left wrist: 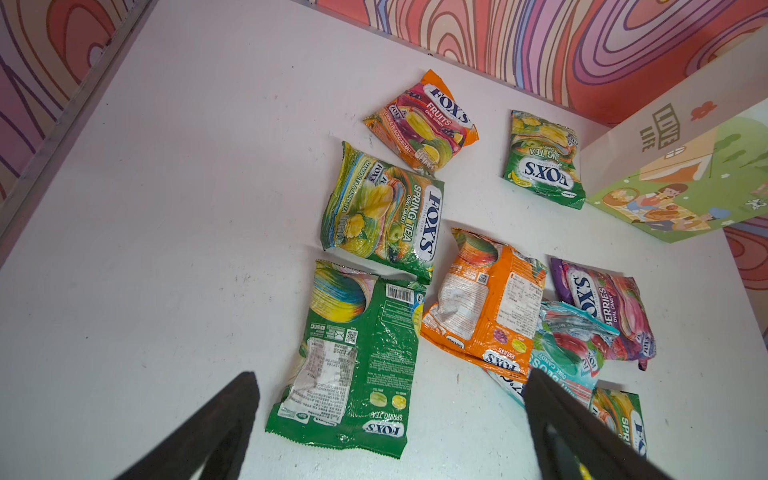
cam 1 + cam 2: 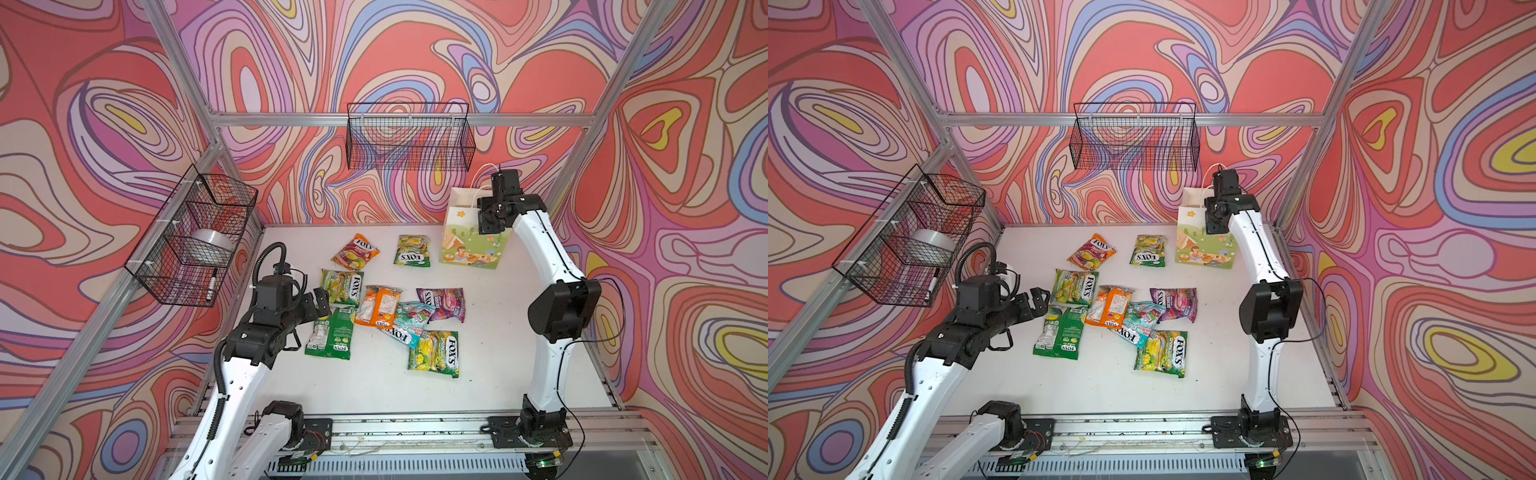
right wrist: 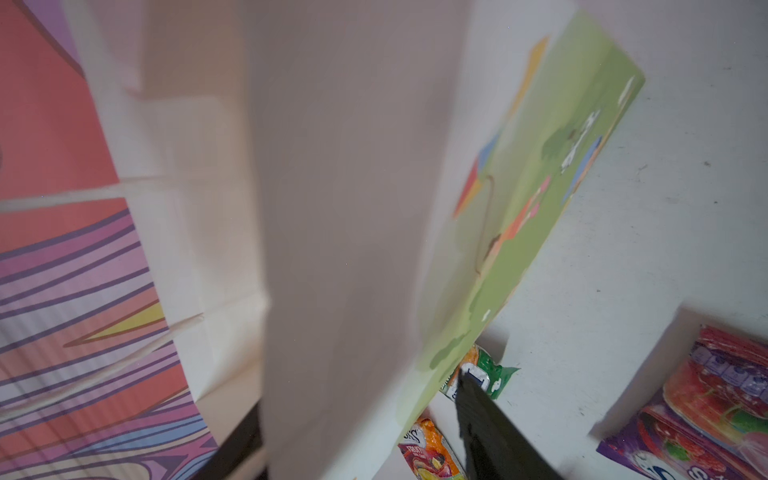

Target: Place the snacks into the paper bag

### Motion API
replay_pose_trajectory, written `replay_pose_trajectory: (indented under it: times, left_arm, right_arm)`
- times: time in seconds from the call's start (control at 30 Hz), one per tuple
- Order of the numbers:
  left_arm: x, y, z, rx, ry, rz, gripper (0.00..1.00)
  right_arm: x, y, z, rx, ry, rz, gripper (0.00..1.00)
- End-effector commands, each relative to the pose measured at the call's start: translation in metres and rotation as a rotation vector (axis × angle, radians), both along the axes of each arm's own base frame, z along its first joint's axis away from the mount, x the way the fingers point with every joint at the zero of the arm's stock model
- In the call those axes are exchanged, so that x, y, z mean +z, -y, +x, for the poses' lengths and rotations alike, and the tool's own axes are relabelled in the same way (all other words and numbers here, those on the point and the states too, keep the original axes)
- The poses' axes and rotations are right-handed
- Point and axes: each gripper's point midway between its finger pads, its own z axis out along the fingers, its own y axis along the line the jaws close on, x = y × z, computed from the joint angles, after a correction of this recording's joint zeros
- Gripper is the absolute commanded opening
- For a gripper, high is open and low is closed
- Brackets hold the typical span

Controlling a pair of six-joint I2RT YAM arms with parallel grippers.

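Observation:
Several glossy FOX'S snacks lie flat mid-table: a green packet (image 2: 331, 332) (image 1: 353, 357) face down, an orange one (image 2: 378, 306), a purple one (image 2: 442, 303), a teal one (image 2: 409, 324) and yellow-green ones (image 2: 341, 286). My left gripper (image 2: 322, 305) (image 1: 390, 376) hangs open high above the table by the green packet, holding nothing. The white paper bag (image 2: 465, 245) (image 3: 340, 208) stands upright at the back right. My right gripper (image 2: 488, 228) (image 3: 357, 395) is at the bag's top edge, jaws apart, one finger inside and one finger (image 3: 490, 419) outside the picnic-picture wall.
A black wire basket (image 2: 409, 137) hangs on the back wall. Another basket (image 2: 195, 237) on the left wall holds a tape roll (image 2: 210, 243) and a marker (image 2: 212, 284). Aluminium frame posts edge the white table (image 2: 519, 353), and patterned walls close three sides.

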Motion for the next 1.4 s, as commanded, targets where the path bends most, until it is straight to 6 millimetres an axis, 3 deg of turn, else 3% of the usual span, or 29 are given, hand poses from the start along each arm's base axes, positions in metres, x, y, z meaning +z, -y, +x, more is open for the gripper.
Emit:
replay_pose_trajectory:
  times: [0.0,0.17,0.37,0.53,0.77,0.87,1.0,1.13,1.37]
  left_arm:
    - [0.000,-0.001,0.000,0.006,0.010,-0.008,1.00]
    - [-0.002,0.000,0.000,0.000,0.007,-0.017,1.00]
    - [-0.001,0.004,-0.001,-0.014,0.008,-0.032,1.00]
    - [0.002,0.003,-0.004,-0.012,0.021,-0.031,1.00]
    - [0.004,0.005,-0.006,-0.026,0.033,-0.042,1.00]
    - [0.005,0.007,-0.006,-0.033,0.040,-0.050,1.00]
    - [0.007,0.009,-0.008,-0.044,0.047,-0.061,1.00]
    - [0.009,0.011,-0.009,-0.051,0.058,-0.066,1.00]
    - [0.010,0.014,-0.009,-0.064,0.064,-0.077,1.00]
  right_arm:
    - [-0.003,0.004,-0.009,-0.026,-0.023,0.004,0.56]
    - [0.018,0.013,-0.023,-0.051,0.007,-0.038,0.40]
    - [0.042,0.024,-0.041,-0.014,0.007,-0.126,0.00]
    - [0.052,0.036,-0.067,0.086,-0.072,-0.243,0.00]
    - [0.096,0.052,-0.095,0.409,-0.007,-0.429,0.00]
    - [0.092,0.057,-0.112,0.568,-0.009,-0.372,0.00]
    - [0.081,0.060,-0.139,0.751,-0.075,-0.446,0.00]
    - [0.065,0.076,-0.169,0.820,-0.215,-0.554,0.00]
    - [0.065,0.067,-0.209,0.898,-0.209,-0.577,0.00]
